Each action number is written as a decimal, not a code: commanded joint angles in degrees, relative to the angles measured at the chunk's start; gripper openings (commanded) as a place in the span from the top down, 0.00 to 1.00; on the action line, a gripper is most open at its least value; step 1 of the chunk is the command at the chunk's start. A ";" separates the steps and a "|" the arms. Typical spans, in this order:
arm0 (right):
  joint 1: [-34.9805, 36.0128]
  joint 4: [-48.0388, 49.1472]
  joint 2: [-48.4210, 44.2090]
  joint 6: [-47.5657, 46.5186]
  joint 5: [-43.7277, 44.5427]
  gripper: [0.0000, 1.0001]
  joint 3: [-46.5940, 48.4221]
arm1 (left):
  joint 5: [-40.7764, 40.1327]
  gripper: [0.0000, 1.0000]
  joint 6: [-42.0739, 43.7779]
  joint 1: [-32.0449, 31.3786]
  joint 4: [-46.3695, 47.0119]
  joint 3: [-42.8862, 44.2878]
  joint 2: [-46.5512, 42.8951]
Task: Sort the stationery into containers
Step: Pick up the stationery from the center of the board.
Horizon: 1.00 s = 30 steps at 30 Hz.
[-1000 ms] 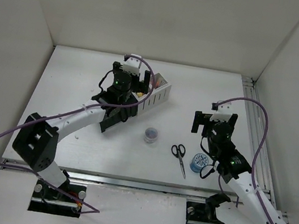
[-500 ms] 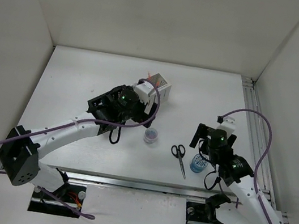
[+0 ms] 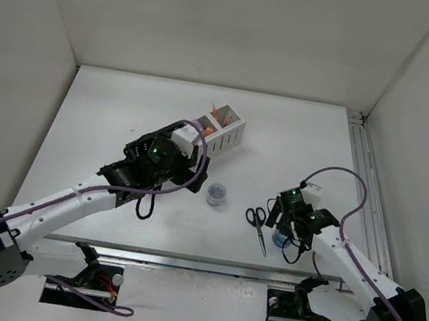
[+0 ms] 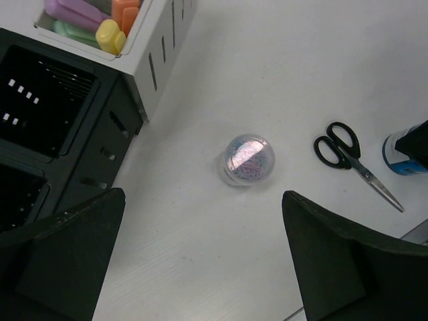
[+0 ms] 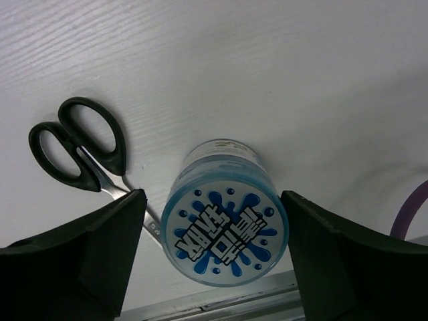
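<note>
The right hand (image 5: 210,200) hung low over the blue jar with a splash-printed lid (image 5: 224,231), its 2 fingers (image 5: 73,257) spread wide, 1 on each side of the jar and neither touching it. It held nothing. That straddle looked like the set-up for a pinch across the jar's round wall, the widest grip the piece allows. The jar stood near the front edge of the white tabletop (image 5: 267,67), just beside the blade tips of the black-handled steel scissors (image 5: 80,147), which lay flat with their loops pointing away from the jar. A closing finger could nudge those blades.

The left hand (image 4: 200,197) was also fully open and empty, high enough to take in a broad stretch of tabletop. Below it sat the small clear round tub with purple contents (image 4: 247,160), alone and well apart from the scissors, so it would probably be an easy drop-and-close target.

At the left of that view stood the row of joined square organiser compartments (image 4: 157,60). The white compartment already held pastel markers (image 4: 110,37), yellow, orange, purple and green, standing on end, which is how long thin pieces fit a narrow square well. The 2 black mesh compartments (image 4: 47,100) beside it showed nothing inside in the part visible. Judging by this, 3 pieces were not yet sorted.
</note>
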 commanded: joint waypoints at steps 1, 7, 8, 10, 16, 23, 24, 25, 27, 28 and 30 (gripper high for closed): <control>-0.57 -1.22 0.96 3.27 -0.63 0.25 -0.38 | -3.53 0.01 -0.85 -0.27 0.17 -1.00 -4.01; -0.39 -2.37 -1.49 3.19 -2.21 0.55 -0.73 | -9.68 0.01 -1.90 -0.27 -1.76 -1.80 -5.86; -0.48 -2.28 -1.76 3.01 -2.21 0.66 -0.74 | -10.04 0.00 -1.91 -0.27 -1.68 -2.06 -6.13; -0.31 -2.37 -2.81 0.57 -2.47 0.79 0.40 | -11.18 0.01 -1.99 -0.27 -1.06 -3.12 -7.35; 1.71 -0.96 -8.08 -15.16 -3.71 0.91 9.88 | -15.06 0.01 -3.75 0.34 -2.82 -4.26 -11.57; 7.51 15.42 -2.92 -28.97 -13.79 0.94 20.60 | -14.52 0.00 -7.70 3.07 -7.20 -4.79 -15.71; 9.26 17.56 -1.42 -31.68 -15.29 0.94 21.93 | -15.66 0.01 -10.40 3.07 -8.26 -4.79 -16.32; 10.32 19.85 2.42 -33.01 -17.92 0.94 23.42 | -17.50 0.01 -11.82 3.77 -10.96 -4.44 -17.37; 13.30 23.63 7.44 -36.69 -19.26 0.94 29.39 | -18.57 0.01 -15.86 4.56 -14.05 -4.09 -18.61; 14.19 24.00 13.12 -37.67 -18.57 0.94 32.11 | -19.70 0.01 -17.19 5.44 -16.76 -4.18 -19.92; 16.38 24.17 18.87 -41.43 -19.00 0.95 40.60 | -20.68 0.01 -20.69 6.49 -20.02 -4.96 -21.76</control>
